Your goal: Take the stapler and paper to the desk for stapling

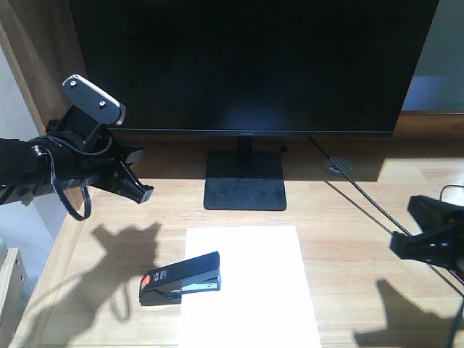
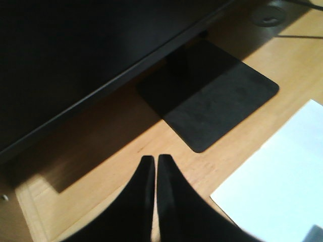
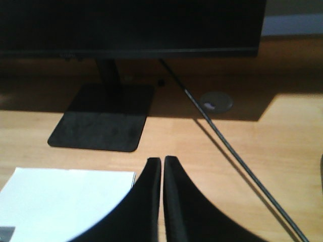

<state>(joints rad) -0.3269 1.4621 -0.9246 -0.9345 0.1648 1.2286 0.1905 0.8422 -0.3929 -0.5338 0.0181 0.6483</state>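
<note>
While both claws hover with fingers pressed together and holding nothing, the stapler [image 1: 180,278] lies across the left edge of the paper [image 1: 250,290] on the counter [image 1: 348,217], below the left claw [image 1: 138,190] and well apart from the right claw [image 1: 397,243].

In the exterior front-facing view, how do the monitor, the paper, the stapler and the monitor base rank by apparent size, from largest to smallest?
1. Monitor
2. Paper
3. Monitor base; it stands farther from the camera, so its true size is unsure
4. Stapler
</note>
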